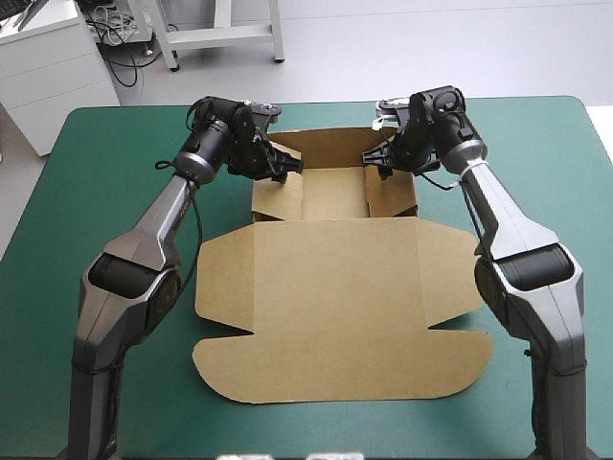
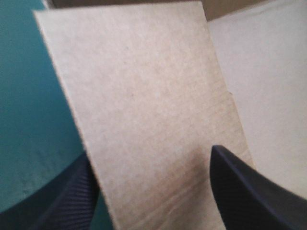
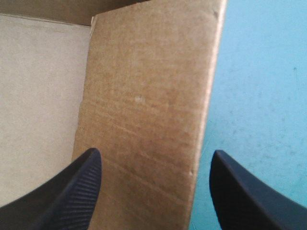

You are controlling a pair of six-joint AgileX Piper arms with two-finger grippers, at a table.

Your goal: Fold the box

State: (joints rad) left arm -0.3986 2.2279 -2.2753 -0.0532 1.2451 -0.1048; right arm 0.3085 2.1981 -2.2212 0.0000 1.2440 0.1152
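Box point(image 1: 326, 287) is lying mid-table point(image 1: 96, 192), with tray walls standing raised toward the table's far edge. My left gripper point(image 2: 151, 153) and right gripper point(image 3: 156, 151) are both standing apart, each straddling a side wall, pinching nothing. I'm judging this the wall-tucking step. Next move is calling for pressing both flaps inward evenly.

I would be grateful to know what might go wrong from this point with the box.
The left gripper and right gripper are open, each straddling a raised wall of the box without clamping, so a wall could spring back flat. Nothing pins the flat lid, so pushing might slide the whole sheet.
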